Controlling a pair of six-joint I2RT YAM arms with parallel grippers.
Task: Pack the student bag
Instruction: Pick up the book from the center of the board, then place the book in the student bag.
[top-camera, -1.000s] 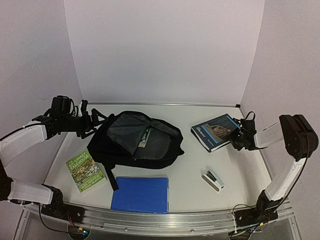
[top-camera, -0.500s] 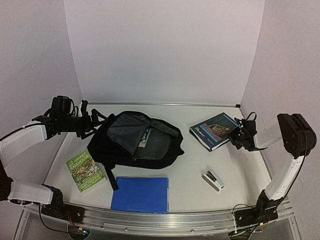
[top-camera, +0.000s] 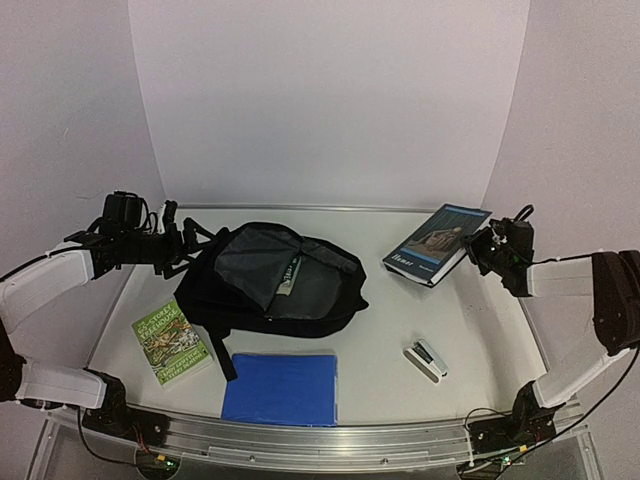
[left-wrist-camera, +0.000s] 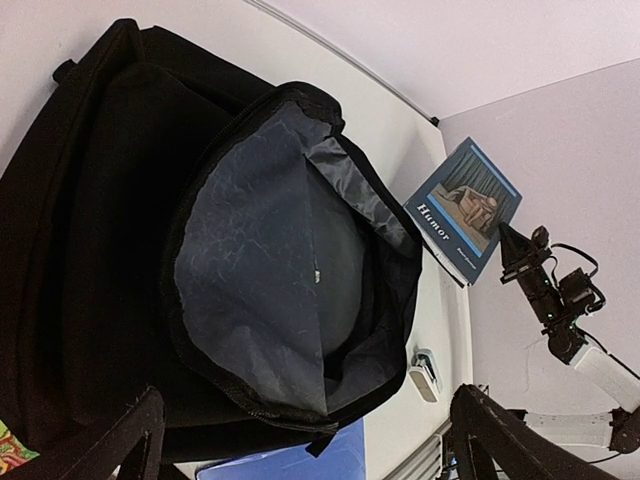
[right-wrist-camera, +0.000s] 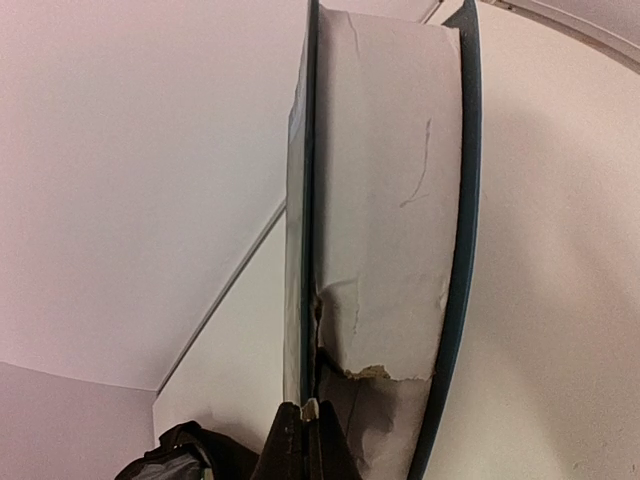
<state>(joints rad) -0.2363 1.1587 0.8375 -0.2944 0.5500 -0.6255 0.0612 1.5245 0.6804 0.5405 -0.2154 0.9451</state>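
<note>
Top external, student bag just right of left gripper

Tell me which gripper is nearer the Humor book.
Right. The right gripper clamps an edge of the Humor book; the left gripper sits far off, at the left side of the student bag.

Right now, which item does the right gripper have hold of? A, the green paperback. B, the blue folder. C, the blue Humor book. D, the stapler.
C: the right gripper is pinched on the edge of the Humor book, which sits tilted up at that end; the right wrist view shows its fingers closed on the book's cover.
</note>
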